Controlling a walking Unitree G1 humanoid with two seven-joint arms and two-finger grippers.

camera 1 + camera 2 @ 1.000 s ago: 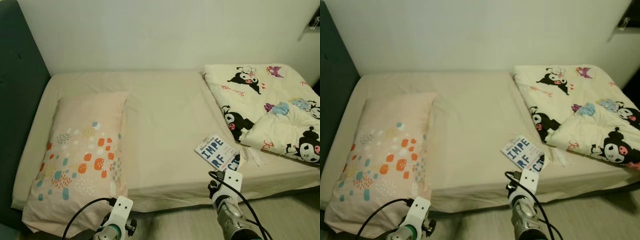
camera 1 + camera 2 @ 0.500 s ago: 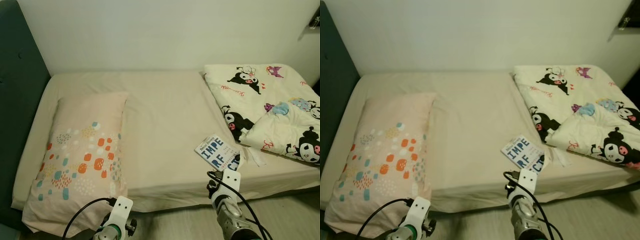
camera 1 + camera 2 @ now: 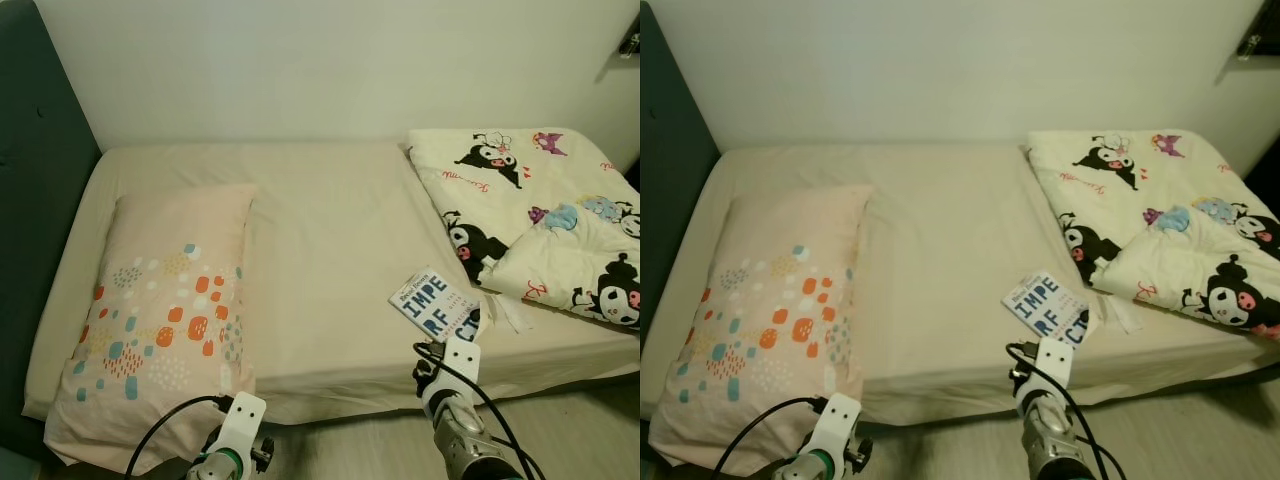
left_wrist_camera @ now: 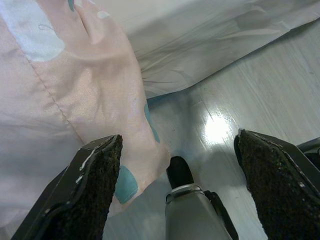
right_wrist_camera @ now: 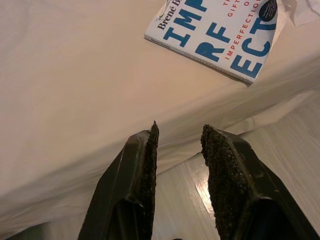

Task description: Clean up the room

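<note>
One bed (image 3: 330, 240), one patterned pillow (image 3: 165, 300) at left, one book (image 3: 437, 303) near the front edge, what looked like one folded cartoon quilt (image 3: 540, 215) at far right, two grippers above the bed's front edge.

You see a white paperback book (image 3: 435, 302) with large blue block lettering lying flat, cover up, on the bed (image 3: 330, 230), close to its near edge and toward the right end, turned askew to that edge. A patterned pink pillow (image 3: 165, 300) lies lengthwise at the left end, its lower corner overhanging the near edge. A folded cream comforter (image 3: 540, 215) printed with black cartoon figures occupies the far right corner.
</note>
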